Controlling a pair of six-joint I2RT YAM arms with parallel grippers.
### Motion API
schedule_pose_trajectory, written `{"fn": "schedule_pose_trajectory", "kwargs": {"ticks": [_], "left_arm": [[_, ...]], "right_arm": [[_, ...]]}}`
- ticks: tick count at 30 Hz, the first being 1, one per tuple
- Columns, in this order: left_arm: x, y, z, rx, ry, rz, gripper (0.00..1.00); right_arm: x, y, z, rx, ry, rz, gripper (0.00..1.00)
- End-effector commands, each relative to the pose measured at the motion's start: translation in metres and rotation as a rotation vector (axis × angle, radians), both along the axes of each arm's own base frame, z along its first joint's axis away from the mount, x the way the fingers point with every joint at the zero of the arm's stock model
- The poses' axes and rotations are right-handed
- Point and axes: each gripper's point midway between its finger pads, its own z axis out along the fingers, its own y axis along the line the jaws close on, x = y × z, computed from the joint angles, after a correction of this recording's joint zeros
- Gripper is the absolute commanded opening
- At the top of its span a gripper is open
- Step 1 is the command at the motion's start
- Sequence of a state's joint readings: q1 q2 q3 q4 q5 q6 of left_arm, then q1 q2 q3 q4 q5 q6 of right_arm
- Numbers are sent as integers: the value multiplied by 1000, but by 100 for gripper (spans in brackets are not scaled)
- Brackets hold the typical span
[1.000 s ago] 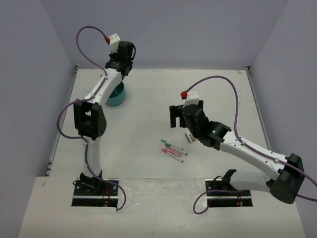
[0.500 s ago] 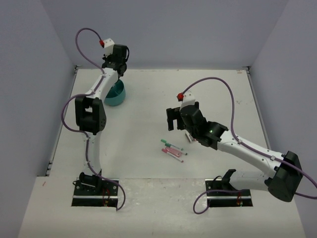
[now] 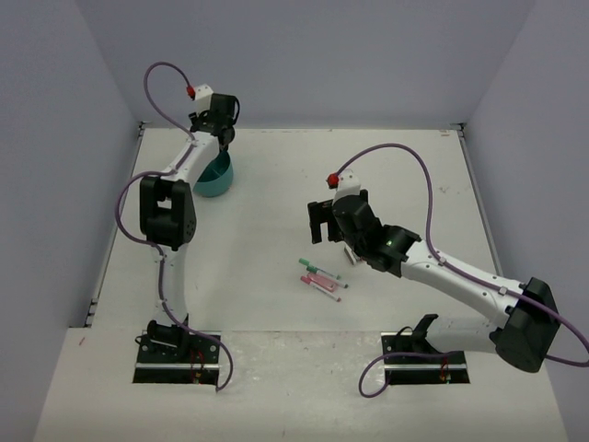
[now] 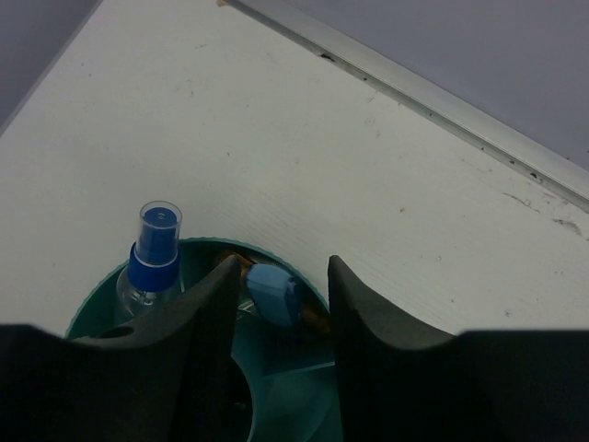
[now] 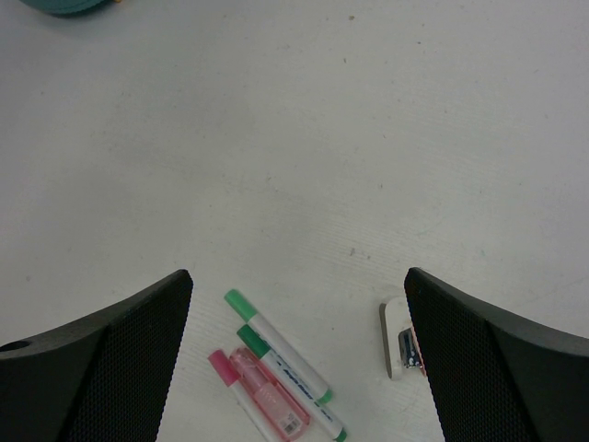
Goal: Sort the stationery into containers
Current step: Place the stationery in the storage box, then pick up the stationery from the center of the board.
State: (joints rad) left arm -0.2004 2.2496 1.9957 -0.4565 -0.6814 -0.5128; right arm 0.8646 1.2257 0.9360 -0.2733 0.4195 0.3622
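Left jaws: partly parted, nothing clamped. A second ago they were near closed. A blue stubby piece (image 4: 273, 293) shows in the gap between the dark fingers (image 4: 368, 318), lying inside the teal tub (image 3: 217, 182) at its far rim. I cannot tell whether it touches the left finger. A small spray bottle (image 4: 152, 253) with a blue cap stands upright in the tub, left of the fingers.

Left arm (image 3: 167, 216): the wrist now sits lower and a little further left than a second ago, hanging over the tub. The tub sits near the desk's (image 3: 276, 175) far-left corner, with the far edge rail (image 4: 442, 101) just beyond.

Right jaws: wide apart, holding nothing, as before. They hover over mid-desk and have drifted slightly left.

- Below them: two green markers (image 5: 276, 348) and a pink marker (image 5: 269, 396) lie close together, all slanted the same way.
- A white eraser (image 5: 398, 339) lies a little to their right, apart from them.
- None of these has shifted.

Room: bare desk runs between the marker cluster and the tub, and across the whole right side to the right edge.
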Motion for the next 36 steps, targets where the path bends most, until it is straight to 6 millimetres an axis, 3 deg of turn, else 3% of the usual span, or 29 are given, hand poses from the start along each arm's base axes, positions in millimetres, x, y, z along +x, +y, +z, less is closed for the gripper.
{"fn": "schedule_pose_trajectory", "kwargs": {"ticks": [1, 8, 11, 13, 15, 16, 18, 20, 21, 24, 31, 36], "left_arm": [[7, 1, 61, -39, -148, -13, 53], [10, -18, 93, -117, -198, -109, 57], [0, -38, 130, -182, -237, -227, 73], [-16, -51, 160, -229, -258, -307, 90], [-46, -59, 188, -271, -285, -379, 100], [-55, -66, 179, -295, -263, -421, 100], [-89, -75, 210, -325, -324, -511, 100], [-112, -88, 215, -362, -342, -603, 100], [-125, -89, 194, -372, -299, -619, 100], [-168, -93, 201, -392, -318, -686, 100], [-218, -109, 175, -434, -278, -768, 100], [-239, -134, 166, -442, -247, -852, 100]], "right_arm": [[5, 7, 3, 12, -3, -3, 99], [7, 9, -23, -89, 83, 56, 95], [0, 2, -55, -202, 223, 79, 84], [-10, -8, -77, -295, 334, 78, 75], [-25, -11, -94, -343, 438, 111, 64], [-32, -12, -103, -360, 483, 124, 58], [-43, -12, -112, -369, 533, 160, 49], [-54, -9, -119, -367, 581, 199, 39], [-61, -5, -120, -374, 585, 220, 38], [-82, 2, -125, -393, 608, 273, 38], [-103, 11, -140, -438, 648, 305, 37], [-101, 11, -149, -456, 650, 277, 36]]}}
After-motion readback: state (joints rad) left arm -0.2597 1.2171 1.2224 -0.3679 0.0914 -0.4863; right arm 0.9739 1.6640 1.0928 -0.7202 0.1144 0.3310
